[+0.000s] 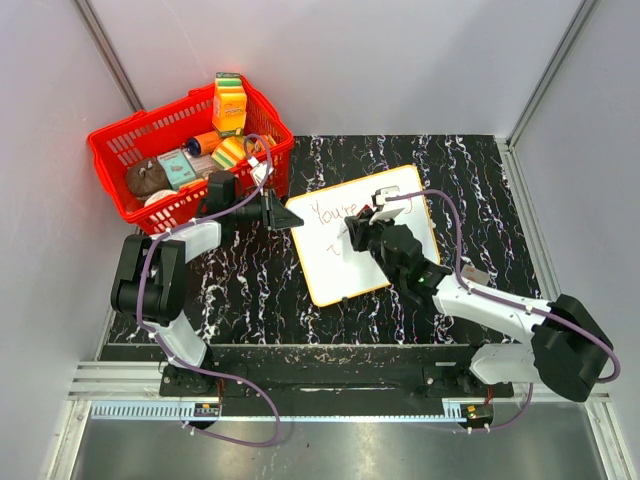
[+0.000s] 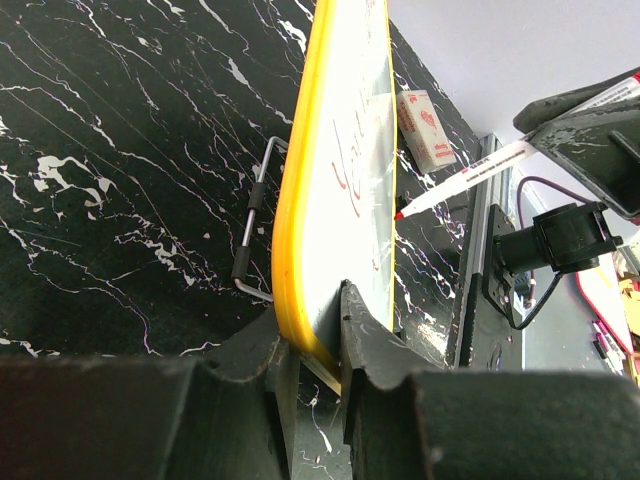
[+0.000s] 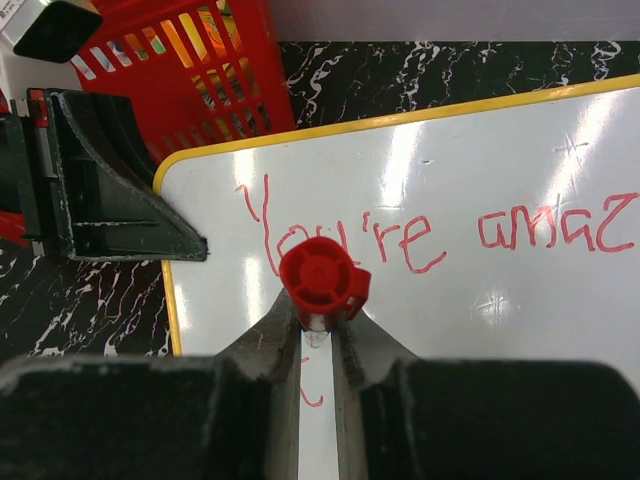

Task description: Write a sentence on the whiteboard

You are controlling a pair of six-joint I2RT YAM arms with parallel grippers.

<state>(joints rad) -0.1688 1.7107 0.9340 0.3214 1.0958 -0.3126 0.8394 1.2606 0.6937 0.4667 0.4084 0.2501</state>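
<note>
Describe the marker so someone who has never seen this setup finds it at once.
On the black marbled table, look at the whiteboard right of the red basket. By its red lettering the right gripper is shut on the marker: a slim white pen with a red end, unlike the stubby white box near the board's far edge.

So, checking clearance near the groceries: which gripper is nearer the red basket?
Left. The left gripper sits just beside the red basket, jaws clamped on the whiteboard at its basket-side edge. The right gripper is farther off, over the board's middle, holding a red marker.
</note>
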